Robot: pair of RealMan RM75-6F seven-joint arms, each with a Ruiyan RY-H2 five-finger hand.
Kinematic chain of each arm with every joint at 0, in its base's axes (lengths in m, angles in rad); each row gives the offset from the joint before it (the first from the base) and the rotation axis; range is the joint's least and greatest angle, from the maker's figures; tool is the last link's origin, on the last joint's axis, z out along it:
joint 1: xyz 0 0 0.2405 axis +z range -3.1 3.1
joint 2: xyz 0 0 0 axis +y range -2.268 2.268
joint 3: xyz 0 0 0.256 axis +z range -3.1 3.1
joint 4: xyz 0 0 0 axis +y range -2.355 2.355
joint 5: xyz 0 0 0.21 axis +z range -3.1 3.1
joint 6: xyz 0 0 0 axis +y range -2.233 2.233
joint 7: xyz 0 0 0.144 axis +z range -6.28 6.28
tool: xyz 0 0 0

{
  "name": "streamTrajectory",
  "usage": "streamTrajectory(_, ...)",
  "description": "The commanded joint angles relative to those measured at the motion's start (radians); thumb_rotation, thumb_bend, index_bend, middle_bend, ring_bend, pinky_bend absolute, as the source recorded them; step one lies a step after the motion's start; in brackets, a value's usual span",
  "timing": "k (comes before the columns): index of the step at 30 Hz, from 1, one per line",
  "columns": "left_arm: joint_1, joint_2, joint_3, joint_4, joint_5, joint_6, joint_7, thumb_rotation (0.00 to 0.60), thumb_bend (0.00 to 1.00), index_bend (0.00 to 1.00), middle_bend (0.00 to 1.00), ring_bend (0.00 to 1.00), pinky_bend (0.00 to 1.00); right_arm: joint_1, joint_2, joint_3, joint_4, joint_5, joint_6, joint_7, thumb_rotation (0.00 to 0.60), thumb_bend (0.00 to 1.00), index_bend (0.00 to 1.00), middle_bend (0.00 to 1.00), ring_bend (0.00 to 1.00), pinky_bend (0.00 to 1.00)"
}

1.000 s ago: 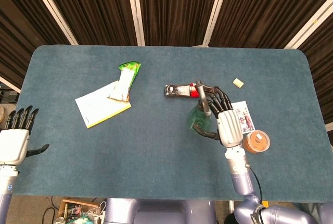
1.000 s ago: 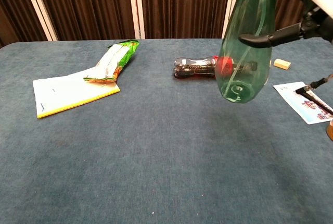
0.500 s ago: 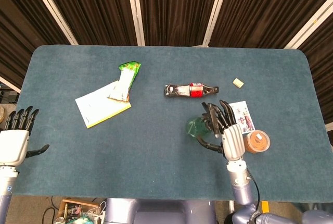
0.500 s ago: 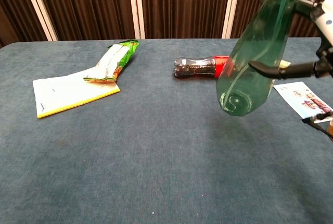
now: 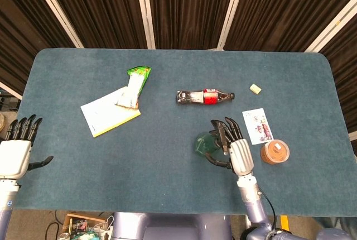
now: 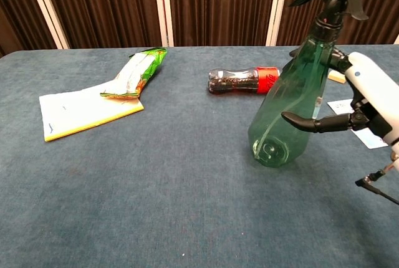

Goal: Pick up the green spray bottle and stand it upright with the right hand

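Note:
The green spray bottle (image 6: 290, 110) is translucent with a black trigger head on top. My right hand (image 6: 368, 103) grips it from the right side, thumb across its front. The bottle leans, its base tipped toward the camera and lifted just above the blue table (image 6: 156, 181). Seen from the head camera, the green spray bottle (image 5: 204, 143) shows just left of the right hand (image 5: 233, 149), mostly hidden under the fingers. My left hand (image 5: 17, 150) hangs open off the table's near left edge, holding nothing.
A cola bottle (image 5: 204, 96) lies on its side behind the spray bottle. A card (image 5: 257, 126) and an orange-lidded jar (image 5: 275, 152) sit right of my right hand. A yellow-edged notebook (image 5: 109, 111) with a snack bag (image 5: 134, 86) lies left; a small eraser (image 5: 255, 88) sits far right.
My right hand has drawn back toward the near edge and lowered with the spray bottle. The bottle has tipped further to the right, its trigger head now in the chest view.

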Motion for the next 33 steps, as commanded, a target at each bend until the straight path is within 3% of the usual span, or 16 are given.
streamTrajectory(1, 0.000, 0.000, 0.000, -0.001, -0.001, -0.001, 0.001, 0.600, 0.01, 0.00, 0.00, 0.00, 0.05, 0.004, 0.024, 0.002, -0.025, 0.005, -0.019, -0.026, 0.600, 0.48, 0.95, 0.17, 0.00, 0.06)
streamTrajectory(5, -0.002, -0.001, 0.000, -0.004, -0.002, -0.005, 0.007, 0.600, 0.01, 0.00, 0.00, 0.00, 0.05, 0.003, 0.041, 0.010, -0.041, 0.007, -0.025, -0.032, 0.600, 0.48, 0.94, 0.17, 0.00, 0.05)
streamTrajectory(13, -0.004, 0.000, -0.001, -0.009, -0.007, -0.011, 0.009, 0.600, 0.01, 0.00, 0.00, 0.00, 0.05, 0.020, 0.101, 0.034, -0.088, 0.030, -0.084, -0.072, 0.600, 0.48, 0.81, 0.13, 0.00, 0.03)
streamTrajectory(17, -0.008, 0.006, 0.002, -0.012, -0.008, -0.024, -0.002, 0.600, 0.01, 0.00, 0.00, 0.00, 0.05, 0.031, 0.169, 0.017, -0.154, 0.051, -0.167, -0.072, 0.600, 0.48, 0.60, 0.05, 0.00, 0.01)
streamTrajectory(24, -0.011, 0.008, 0.004, -0.010, -0.008, -0.034, -0.009, 0.600, 0.01, 0.00, 0.00, 0.00, 0.05, 0.036, 0.223, 0.011, -0.217, 0.077, -0.225, -0.104, 0.600, 0.47, 0.50, 0.01, 0.00, 0.00)
streamTrajectory(29, -0.009, 0.010, 0.005, -0.011, -0.005, -0.030, -0.011, 0.600, 0.01, 0.00, 0.00, 0.00, 0.05, 0.042, 0.264, -0.002, -0.241, 0.084, -0.270, -0.097, 0.600, 0.37, 0.19, 0.00, 0.00, 0.00)
streamTrajectory(33, -0.009, 0.011, 0.006, -0.012, -0.005, -0.031, -0.014, 0.600, 0.01, 0.00, 0.00, 0.00, 0.05, 0.048, 0.291, 0.006, -0.262, 0.088, -0.283, -0.105, 0.600, 0.35, 0.09, 0.00, 0.00, 0.00)
